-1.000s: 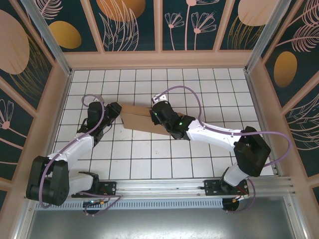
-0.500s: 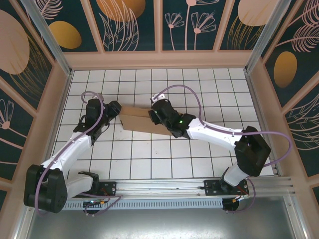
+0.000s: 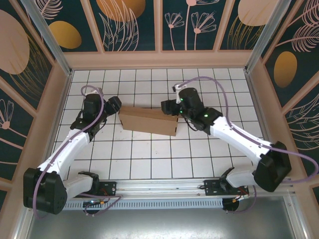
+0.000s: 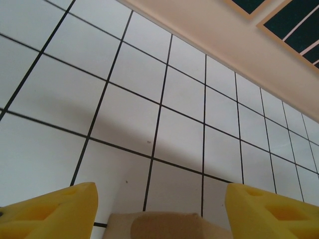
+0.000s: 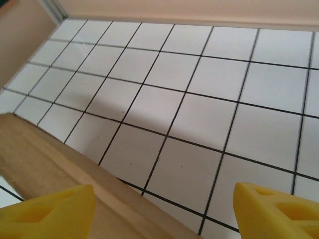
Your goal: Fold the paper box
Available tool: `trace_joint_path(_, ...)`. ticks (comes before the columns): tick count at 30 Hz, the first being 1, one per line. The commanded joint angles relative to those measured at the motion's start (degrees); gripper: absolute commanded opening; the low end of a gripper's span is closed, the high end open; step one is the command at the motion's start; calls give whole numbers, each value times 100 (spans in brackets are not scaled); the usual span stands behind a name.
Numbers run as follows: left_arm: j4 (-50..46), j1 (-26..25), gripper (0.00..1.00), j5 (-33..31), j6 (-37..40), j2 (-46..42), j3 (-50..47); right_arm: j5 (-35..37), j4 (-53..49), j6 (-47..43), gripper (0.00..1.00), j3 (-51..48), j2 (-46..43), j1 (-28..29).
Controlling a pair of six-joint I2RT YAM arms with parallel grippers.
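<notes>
- The paper box [image 3: 148, 121] lies as a slim brown block, its top not yet fully closed, on the white gridded table [image 3: 149, 159]. Its long side runs left to right at a slight slant.
- The left gripper [image 3: 115, 105] sits just off the box's left end. In the left wrist view its yellow jaws stand wide apart and grip nothing, with the box's edge low between them.
- The right gripper [image 3: 168, 106] hovers at the box's far right corner. Its jaws are likewise spread wide and empty, with the box's edge beside one of them.
</notes>
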Motion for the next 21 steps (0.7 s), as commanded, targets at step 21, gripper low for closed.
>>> trace_joint_path(21, 904, -19, 60, 1422, -886, 428, -837, -1541, 1693, 3049, 63, -2252, -843, -569)
